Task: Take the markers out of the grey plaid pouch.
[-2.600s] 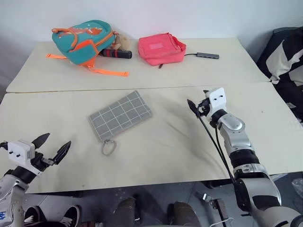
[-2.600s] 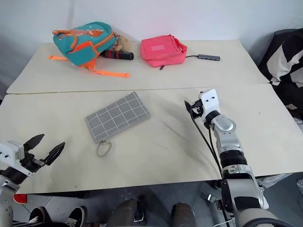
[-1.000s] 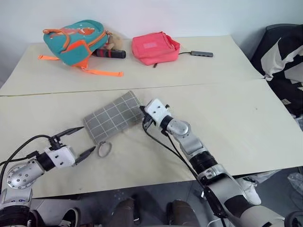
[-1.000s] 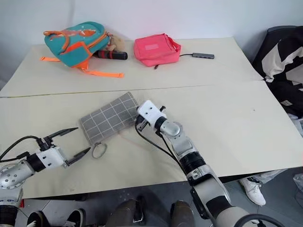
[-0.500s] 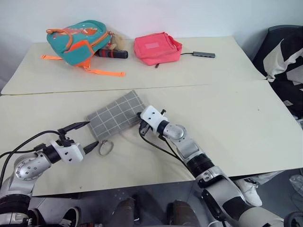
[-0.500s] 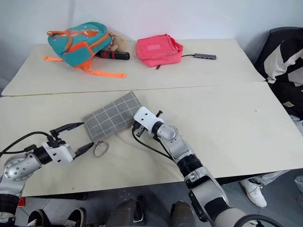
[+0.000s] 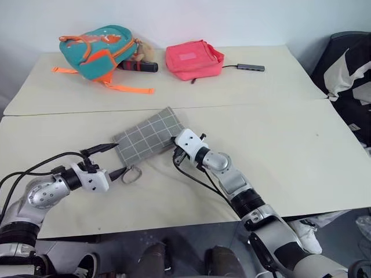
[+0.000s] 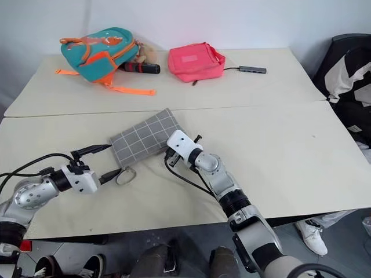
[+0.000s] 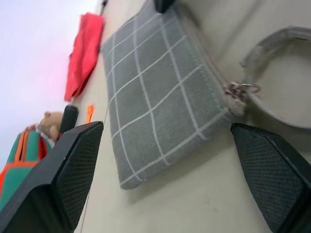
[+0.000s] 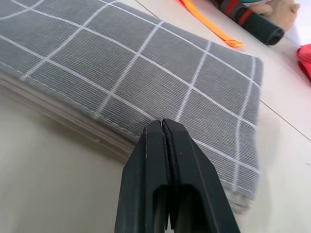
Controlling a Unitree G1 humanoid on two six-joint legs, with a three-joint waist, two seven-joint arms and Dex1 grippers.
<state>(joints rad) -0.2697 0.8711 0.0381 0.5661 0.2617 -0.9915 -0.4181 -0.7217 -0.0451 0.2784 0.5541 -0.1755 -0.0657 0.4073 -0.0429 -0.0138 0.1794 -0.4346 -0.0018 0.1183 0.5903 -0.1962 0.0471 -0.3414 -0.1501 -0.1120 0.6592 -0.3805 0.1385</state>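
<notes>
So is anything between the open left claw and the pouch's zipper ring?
Nothing visible. The left claw faces the pouch end, its ring lying on bare table beside the lower finger.

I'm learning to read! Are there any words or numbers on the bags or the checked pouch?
None can be read.
Pink bag: a pale patch, nothing legible on it.
Teal-and-orange backpack: orange shapes, no legible text.
Grey plaid pouch: only white grid lines.
</notes>
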